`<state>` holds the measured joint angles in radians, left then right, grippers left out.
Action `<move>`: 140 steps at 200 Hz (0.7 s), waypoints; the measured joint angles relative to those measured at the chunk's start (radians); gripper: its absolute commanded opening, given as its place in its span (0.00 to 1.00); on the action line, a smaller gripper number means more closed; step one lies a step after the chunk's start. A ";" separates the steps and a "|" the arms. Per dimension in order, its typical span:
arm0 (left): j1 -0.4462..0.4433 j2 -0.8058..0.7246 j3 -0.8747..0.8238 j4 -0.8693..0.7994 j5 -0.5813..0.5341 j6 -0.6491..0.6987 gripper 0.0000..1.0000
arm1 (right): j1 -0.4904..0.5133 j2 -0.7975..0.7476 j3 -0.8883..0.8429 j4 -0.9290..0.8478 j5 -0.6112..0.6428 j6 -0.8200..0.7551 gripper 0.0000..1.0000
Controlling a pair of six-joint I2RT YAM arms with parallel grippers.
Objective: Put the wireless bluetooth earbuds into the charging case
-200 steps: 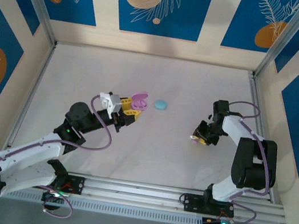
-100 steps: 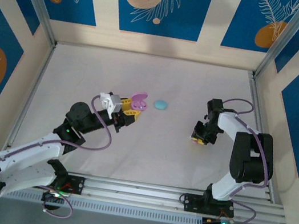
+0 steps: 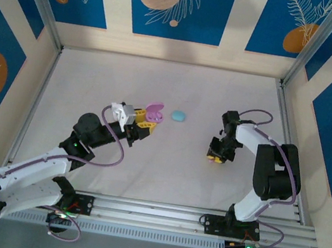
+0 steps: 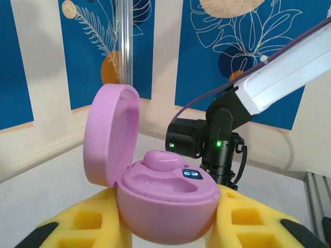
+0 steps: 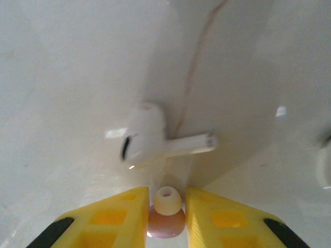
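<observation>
My left gripper (image 3: 145,122) is shut on a pink charging case (image 4: 165,206), which sits upright between the yellow fingers (image 4: 77,222) with its round lid (image 4: 111,137) swung open. One pink earbud (image 4: 163,159) lies in the far socket and the near socket is bare. From above, the case (image 3: 155,112) is left of the table's centre. My right gripper (image 3: 215,156) points down at the table on the right and is shut on a pink earbud (image 5: 165,223), whose pale silicone tip faces forward. A white stemmed earbud (image 5: 152,140) lies on the table just beyond it.
A pale blue oval case (image 3: 180,115) lies closed on the table right of the pink case. The right arm (image 4: 222,137) stands behind the pink case in the left wrist view. Patterned walls and a metal frame (image 3: 43,19) enclose the white table.
My right gripper has slid leftward toward the table's centre, staying low over the surface. The left arm and the pink case have not moved.
</observation>
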<state>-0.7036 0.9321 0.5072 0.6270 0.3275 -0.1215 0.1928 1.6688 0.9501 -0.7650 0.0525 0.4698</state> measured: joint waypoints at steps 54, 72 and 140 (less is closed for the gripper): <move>0.000 -0.002 0.000 -0.001 -0.007 0.000 0.21 | 0.126 0.000 0.000 0.001 -0.045 0.060 0.28; 0.000 -0.008 0.000 -0.002 -0.012 0.000 0.22 | 0.156 0.000 0.000 0.001 -0.061 0.074 0.31; -0.001 -0.043 0.000 -0.007 -0.023 0.000 0.22 | 0.232 -0.005 0.000 -0.007 -0.105 0.134 0.36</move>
<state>-0.7044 0.8890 0.5072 0.6197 0.3050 -0.1215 0.4244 1.6642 0.9497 -0.7723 -0.0525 0.6041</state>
